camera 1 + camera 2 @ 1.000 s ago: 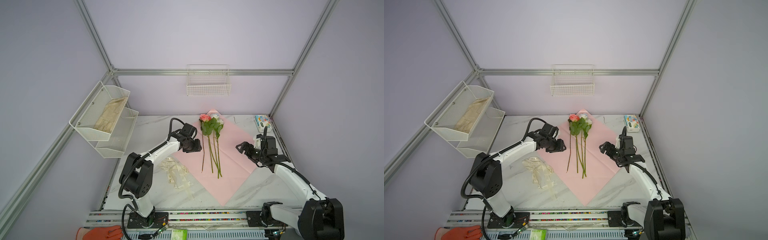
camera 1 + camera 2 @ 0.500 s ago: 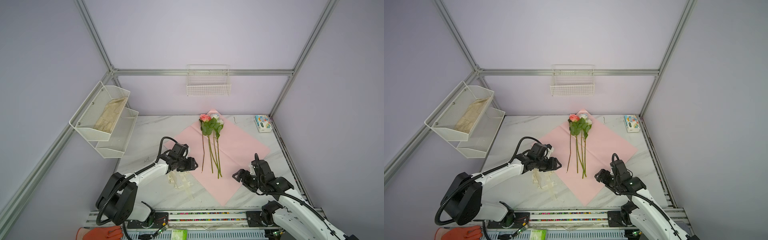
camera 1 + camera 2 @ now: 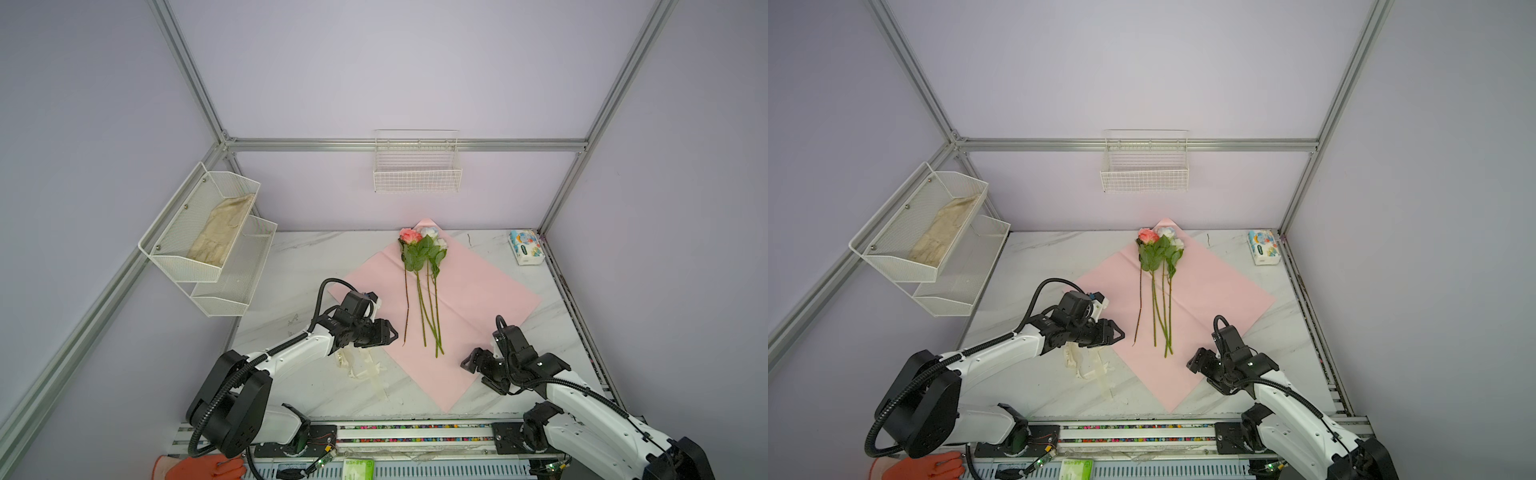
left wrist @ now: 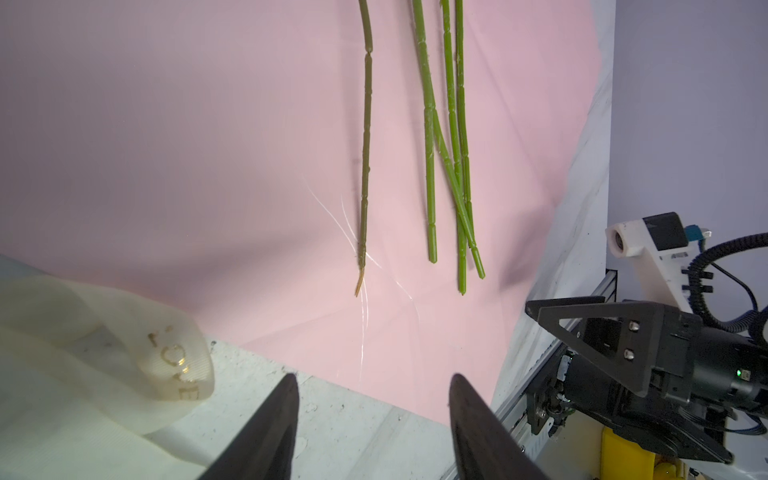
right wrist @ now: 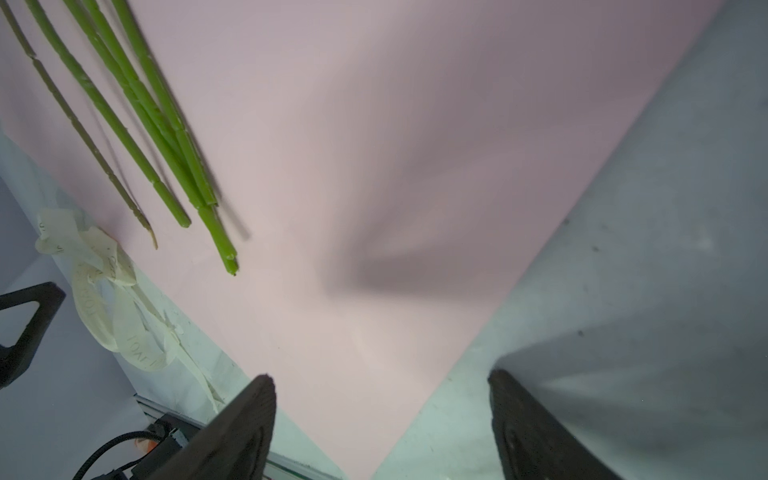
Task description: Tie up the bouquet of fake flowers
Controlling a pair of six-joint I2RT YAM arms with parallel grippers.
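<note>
The bouquet of fake flowers (image 3: 422,249) (image 3: 1158,251) lies loose on a pink paper sheet (image 3: 482,291) (image 3: 1217,291), pink, white and pale blue heads toward the back wall, green stems (image 4: 430,166) (image 5: 158,124) pointing to the front. My left gripper (image 3: 392,333) (image 3: 1119,333) (image 4: 374,386) hovers open and empty just left of the stem ends, over the paper's edge. A cream lettered ribbon (image 3: 361,368) (image 4: 166,365) (image 5: 108,299) lies below it on the marble. My right gripper (image 3: 478,374) (image 3: 1202,372) (image 5: 380,386) stands open and empty at the paper's front right edge.
A tissue pack (image 3: 525,247) sits at the back right corner. A wire basket (image 3: 417,170) hangs on the back wall, and a two-tier mesh shelf (image 3: 208,232) holding a cloth hangs on the left wall. An orange glove (image 3: 199,469) lies beyond the front rail (image 3: 395,432).
Both arms pulled back toward the front: the left gripper from beside the middle of the stems to beside the stem ends, the right gripper from the paper's right edge to its front right edge.
</note>
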